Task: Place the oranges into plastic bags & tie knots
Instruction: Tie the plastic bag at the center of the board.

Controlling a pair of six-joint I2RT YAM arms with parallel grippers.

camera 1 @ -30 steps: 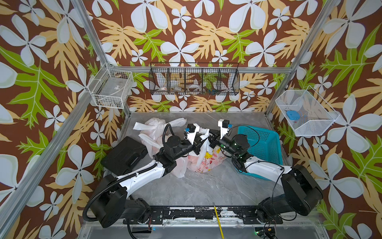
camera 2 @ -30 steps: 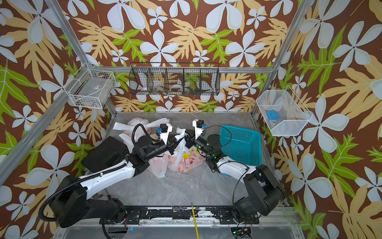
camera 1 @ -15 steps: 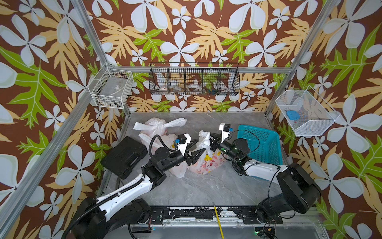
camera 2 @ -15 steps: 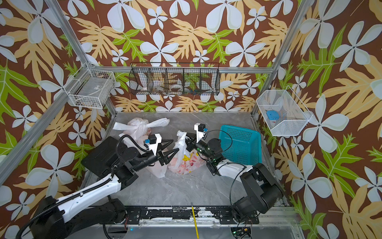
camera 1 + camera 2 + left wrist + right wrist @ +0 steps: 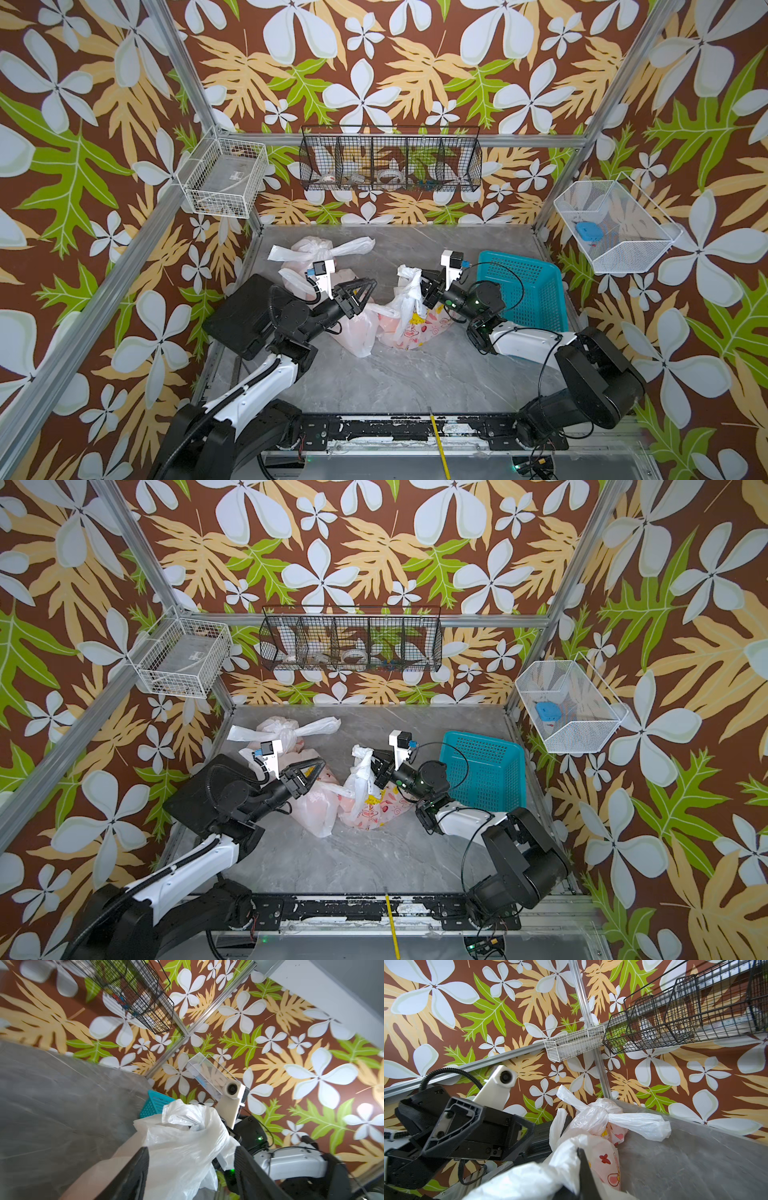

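Observation:
Three plastic bags lie mid-table. The far one is closed by a knot with two flat strips sticking out; that knot also shows in the right wrist view. A plain bag lies beside a cartoon-printed bag. My right gripper is shut on the printed bag's bunched white handle, holding it upright. My left gripper hangs open to the left of that handle, touching nothing; its fingers frame the white plastic. The oranges are hidden inside the bags, only a pale tint showing.
A teal perforated basket stands behind the right arm. A black block sits at the table's left edge. Wire baskets hang on the back wall and on both side walls. A yellow stick lies on the front rail.
My left gripper has opened, let go of the bag handle and drawn back to the left. The right gripper has stayed shut on the handle, almost in place.

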